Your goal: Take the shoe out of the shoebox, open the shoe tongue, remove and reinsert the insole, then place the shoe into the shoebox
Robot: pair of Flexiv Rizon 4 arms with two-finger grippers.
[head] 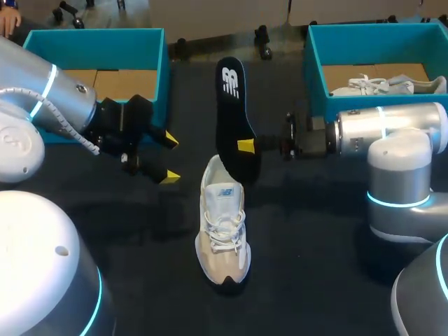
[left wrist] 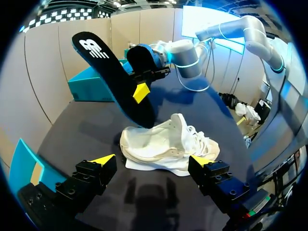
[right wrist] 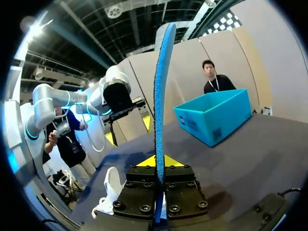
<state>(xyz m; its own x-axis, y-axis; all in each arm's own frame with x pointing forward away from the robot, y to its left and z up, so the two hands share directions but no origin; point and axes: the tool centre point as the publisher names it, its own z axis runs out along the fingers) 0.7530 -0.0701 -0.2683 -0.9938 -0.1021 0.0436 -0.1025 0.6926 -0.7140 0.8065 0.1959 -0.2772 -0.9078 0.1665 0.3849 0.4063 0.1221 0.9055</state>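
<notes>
Head view: my right gripper [head: 246, 145] pinches the long black foam insole [head: 231, 105] just above the cream laced sneaker [head: 222, 224]. My left gripper [head: 170, 158], wide open and empty, should steady its heel.

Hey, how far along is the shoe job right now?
Done: the shoe stands on the table, out of the box. In hand: the right gripper is shut on the insole, its lower end at the shoe's opening; the left gripper hangs open beside it. Left: seating the insole, then putting the shoe into a shoebox.
</notes>
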